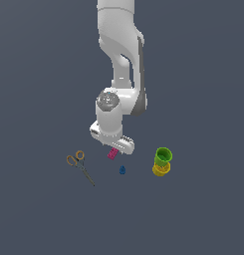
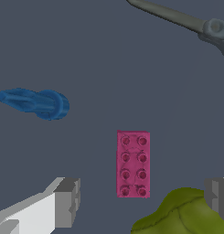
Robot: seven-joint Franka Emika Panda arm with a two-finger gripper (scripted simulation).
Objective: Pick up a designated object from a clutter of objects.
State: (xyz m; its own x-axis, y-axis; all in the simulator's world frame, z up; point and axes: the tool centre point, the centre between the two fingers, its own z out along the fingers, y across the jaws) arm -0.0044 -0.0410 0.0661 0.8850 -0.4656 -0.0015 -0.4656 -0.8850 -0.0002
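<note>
The magenta-pink studded brick [image 2: 133, 163] lies flat on the dark floor, between my two fingers in the wrist view. In the exterior view the brick [image 1: 112, 154] peeks out just under the hand. My gripper [image 2: 143, 197] is open and empty, hovering low over the brick; in the exterior view the gripper [image 1: 114, 148] is mostly hidden by the hand. One grey finger [image 2: 67, 201] stands on one side of the brick and the other finger [image 2: 218, 199] past the olive-green lump [image 2: 182, 215], which sits close beside the brick's end. The lump is hidden in the exterior view.
A tiny blue piece [image 1: 122, 170] [image 2: 35, 103] lies close by. Orange-handled scissors [image 1: 79, 166] lie to the exterior view's left, their blades [image 2: 177, 18] showing in the wrist view. A green cup [image 1: 163, 156] stacked on a yellow one [image 1: 161, 170] stands to the right.
</note>
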